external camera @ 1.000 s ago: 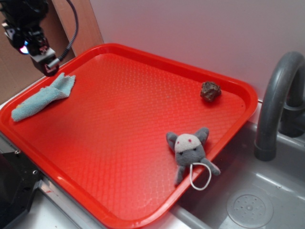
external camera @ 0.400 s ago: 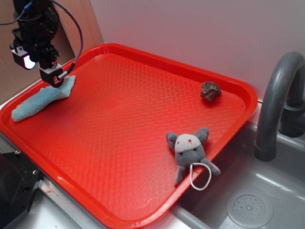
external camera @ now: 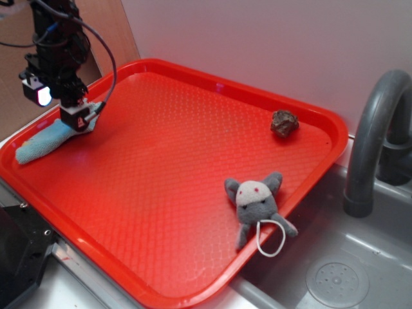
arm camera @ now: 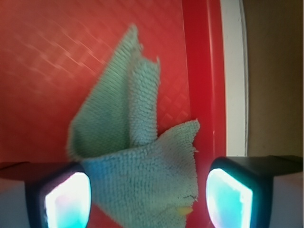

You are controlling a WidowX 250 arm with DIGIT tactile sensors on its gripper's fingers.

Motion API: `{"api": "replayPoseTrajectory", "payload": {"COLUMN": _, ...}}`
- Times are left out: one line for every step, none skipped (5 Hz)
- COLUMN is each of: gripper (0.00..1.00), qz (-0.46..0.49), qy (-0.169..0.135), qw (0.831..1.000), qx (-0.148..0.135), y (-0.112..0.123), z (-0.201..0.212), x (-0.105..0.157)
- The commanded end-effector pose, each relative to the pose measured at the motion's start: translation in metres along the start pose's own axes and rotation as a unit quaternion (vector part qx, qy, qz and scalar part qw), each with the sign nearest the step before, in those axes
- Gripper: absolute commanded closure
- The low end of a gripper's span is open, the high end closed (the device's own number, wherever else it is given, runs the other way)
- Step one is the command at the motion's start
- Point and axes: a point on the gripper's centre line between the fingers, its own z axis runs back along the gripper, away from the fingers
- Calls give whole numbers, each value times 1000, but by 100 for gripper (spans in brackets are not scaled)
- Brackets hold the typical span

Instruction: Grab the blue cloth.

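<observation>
1. The tool (external camera: 78, 122) sits low at the far-left corner of the red tray (external camera: 193, 154), right over the wider end of the blue cloth (external camera: 40, 143); whether it already touches the fabric cannot be told from the outside view.
2. In the wrist view the tool (arm camera: 149, 190) has its two fingers (arm camera: 66, 197) spread apart, with the blue cloth (arm camera: 137, 156) lying between them and nothing pinched yet.
3. The cloth rests flat on the tray beside the raised rim (arm camera: 202, 71), close to the corner and well apart from the grey plush mouse (external camera: 257, 206) and the small brown lump (external camera: 284, 122) on the other side.
4. It is a long narrow strip. In the outside view its long axis runs from the tool toward the lower left, along the tray's left edge, and the narrow free end points at the near-left corner.
5. To do the grasp well, the tool probably needs to go down until the fingers bracket the rumpled fold (the thick bunched part, not the thin tip), then shut fully.
6. Closing across the strip's width, not along its length, should gather more fabric.
7. The rim is just beside one finger, so the likely risk is clipping the tray wall; a straight vertical lift looks safest.
</observation>
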Motion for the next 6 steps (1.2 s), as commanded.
{"api": "replayPoseTrajectory", "payload": {"gripper": 0, "qz": -2, "qy": 2, "qw": 1000, "qx": 3, "y": 7, "z": 3, "x": 16}}
{"api": "replayPoseTrajectory", "payload": {"gripper": 0, "qz": -3, "qy": 12, "qw": 1000, "qx": -13, "y": 7, "z": 1, "x": 20}}
{"api": "replayPoseTrajectory", "payload": {"gripper": 0, "qz": -15, "qy": 25, "qw": 998, "qx": -64, "y": 12, "z": -4, "x": 24}}
{"api": "replayPoseTrajectory", "payload": {"gripper": 0, "qz": -5, "qy": 35, "qw": 995, "qx": -90, "y": 16, "z": -9, "x": 29}}
{"api": "replayPoseTrajectory", "payload": {"gripper": 100, "qz": 5, "qy": 42, "qw": 995, "qx": -87, "y": 17, "z": -11, "x": 31}}
{"api": "replayPoseTrajectory", "payload": {"gripper": 100, "qz": 1, "qy": 40, "qw": 997, "qx": -71, "y": 15, "z": -10, "x": 29}}
